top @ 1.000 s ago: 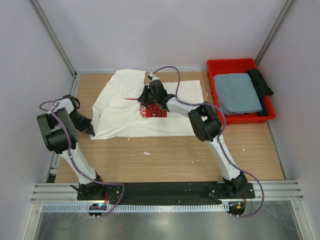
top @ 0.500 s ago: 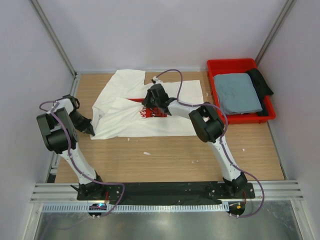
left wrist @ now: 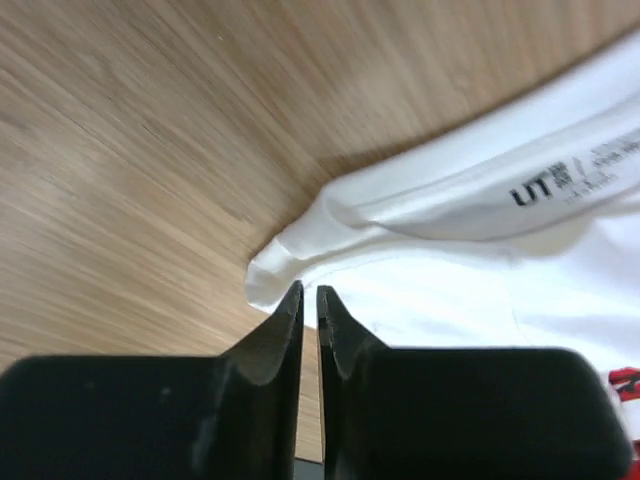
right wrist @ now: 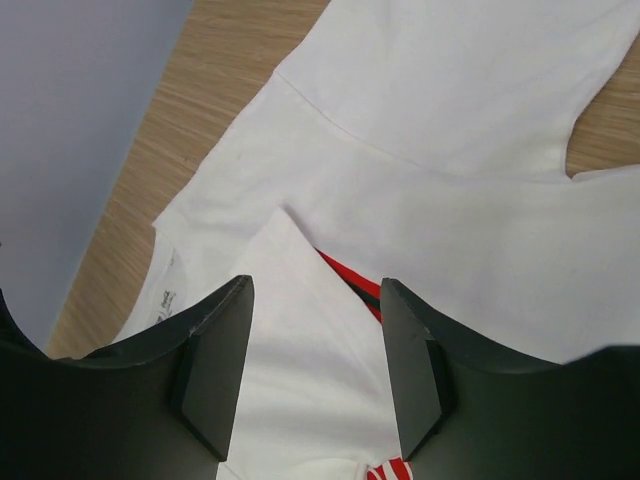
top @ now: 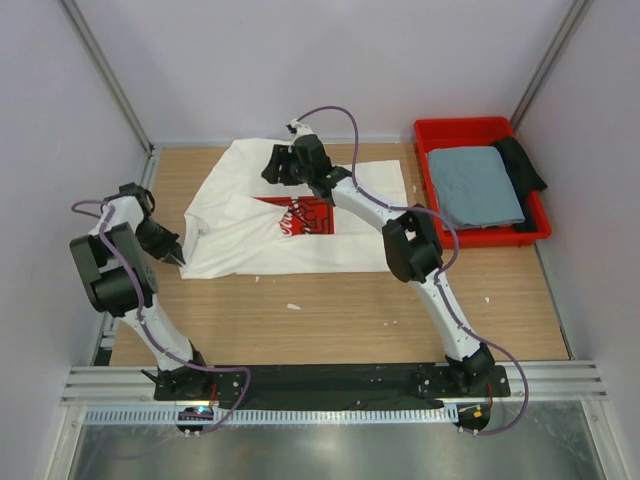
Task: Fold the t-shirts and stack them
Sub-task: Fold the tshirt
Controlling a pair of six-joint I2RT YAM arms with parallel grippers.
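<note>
The large white t-shirt [top: 260, 250] lies partly folded on the wooden table, its red print [top: 310, 215] showing in the middle. My right gripper [top: 272, 165] hovers open over the shirt's far part. In the right wrist view the fingers of that gripper [right wrist: 315, 285] frame bare white cloth [right wrist: 450, 90] and a red strip [right wrist: 350, 280], holding nothing. My left gripper [top: 178, 257] is at the shirt's left edge. In the left wrist view this gripper [left wrist: 309, 290] shows only a narrow slit between its tips, with a folded edge of the shirt [left wrist: 560, 270] just ahead. The grey-blue t-shirt [top: 475, 185] lies folded in the bin.
A red plastic bin [top: 465, 127] stands at the back right corner, with a black cloth [top: 522, 160] along its right side. Grey walls and metal posts close in the table on three sides. A small white scrap [top: 292, 306] lies on the wood near the front.
My right gripper opened, let go of the white cloth and moved toward the far left over the shirt. My left gripper's jaws parted slightly and rose a little at the shirt's edge.
</note>
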